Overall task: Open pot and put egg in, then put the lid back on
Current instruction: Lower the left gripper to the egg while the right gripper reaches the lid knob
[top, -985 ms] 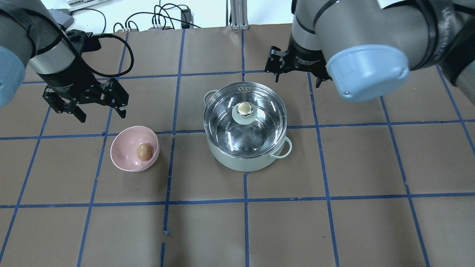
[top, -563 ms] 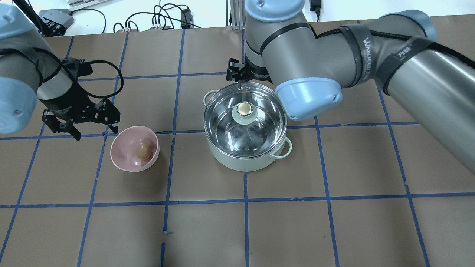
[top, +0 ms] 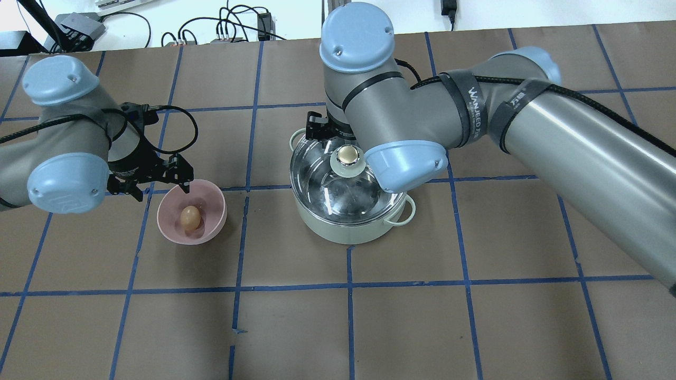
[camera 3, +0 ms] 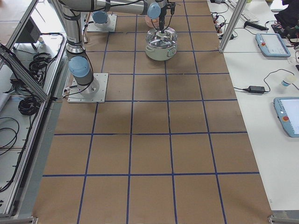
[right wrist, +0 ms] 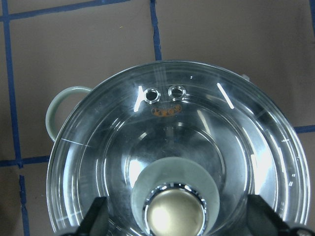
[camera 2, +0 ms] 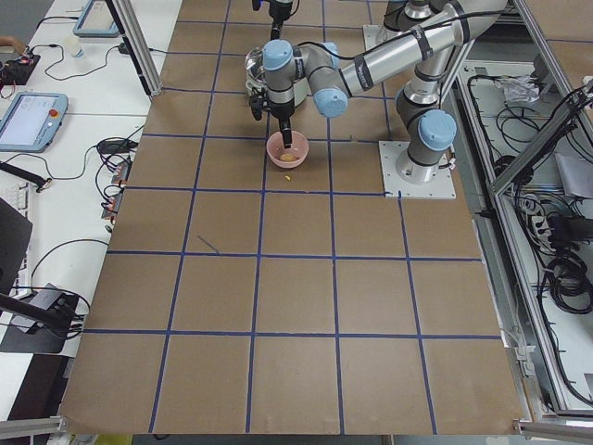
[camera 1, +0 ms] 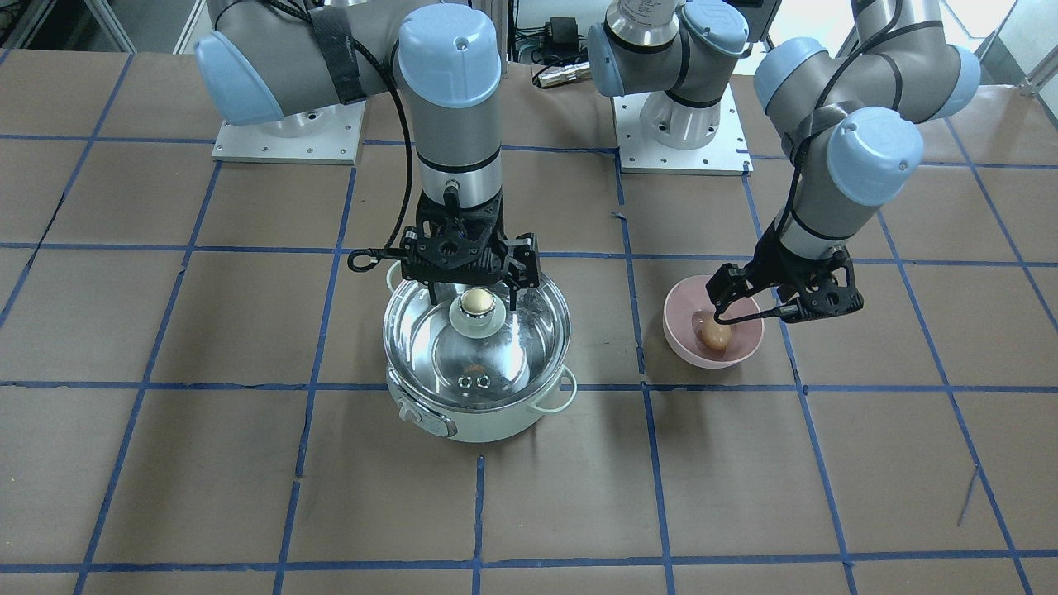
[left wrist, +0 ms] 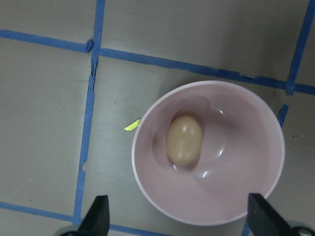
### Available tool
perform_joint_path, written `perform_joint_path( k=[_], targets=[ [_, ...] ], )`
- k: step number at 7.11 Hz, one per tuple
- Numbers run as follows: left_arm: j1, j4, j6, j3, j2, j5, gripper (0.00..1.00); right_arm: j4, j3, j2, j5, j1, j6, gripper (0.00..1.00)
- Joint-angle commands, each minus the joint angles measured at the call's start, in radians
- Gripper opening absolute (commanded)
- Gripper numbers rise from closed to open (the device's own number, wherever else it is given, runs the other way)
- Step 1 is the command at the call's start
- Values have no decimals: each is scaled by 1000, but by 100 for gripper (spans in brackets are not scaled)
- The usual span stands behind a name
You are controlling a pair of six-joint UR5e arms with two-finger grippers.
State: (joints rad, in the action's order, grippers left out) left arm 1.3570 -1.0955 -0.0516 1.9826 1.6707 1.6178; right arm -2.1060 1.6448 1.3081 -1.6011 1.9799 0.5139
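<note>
- The lid (top: pixel 322 184) is sitting closed on the pot (top: pixel 343 232), so opening looks like the step in hand
- The right gripper (right wrist: pixel 178 209) is hanging over the lid with its fingers spread wide and holding nothing
- In the right wrist view the knob (camera 1: pixel 474 302) is sitting midway between the two fingers without touching either; whether the tips are down at knob height I cannot tell
- The right arm is plainly the nearer one to the lid
- The egg (left wrist: pixel 184 139) is lying in the pink bowl (left wrist: pixel 236 162), well apart from the pot on the robot's left
- The left gripper (top: pixel 163 193) is hovering spread and empty over the bowl's far rim, so the egg is lying just ahead of its fingers, not between them
- The egg's long axis is running across the line joining the two fingers, so closing would likely catch its narrow width
- A black strap (top: pixel 478 105) on the right arm is showing white lettering that seems to read "WANJEED"
- An orange mark (right wrist: pixel 166 111) by the lid's vent holes is too small to read
</note>
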Motion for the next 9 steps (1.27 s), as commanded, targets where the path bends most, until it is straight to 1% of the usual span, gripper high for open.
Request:
perform_joint_path(
  k=[1, 2, 3, 5, 6, 7, 8, 9],
  targets=[
    [16, 72, -54, 8, 44, -9, 100, -22, 3, -36, 0, 7, -2, 100],
    [16, 86, -54, 27, 44, -9, 100, -19, 9, -35, -2, 7, -2, 97],
    [16, 124, -51, 48, 50, -37, 100, -19, 16, -29, -3, 7, 6, 91],
    [11, 134, -44, 73, 52, -35, 100, -14, 12, -26, -2, 7, 0, 47],
    [13, 132, -37, 74, 53, -35, 100, -16, 9, -27, -2, 7, -8, 31],
    [10, 132, -30, 74, 53, -35, 100, -13, 6, -24, -2, 5, -8, 23],
    [10, 132, -28, 76, 53, -35, 100, -8, 6, -14, -6, 5, -5, 21],
    [10, 132, -10, 77, 53, -35, 100, 1, 1, 5, -6, -6, -8, 20]
  ],
)
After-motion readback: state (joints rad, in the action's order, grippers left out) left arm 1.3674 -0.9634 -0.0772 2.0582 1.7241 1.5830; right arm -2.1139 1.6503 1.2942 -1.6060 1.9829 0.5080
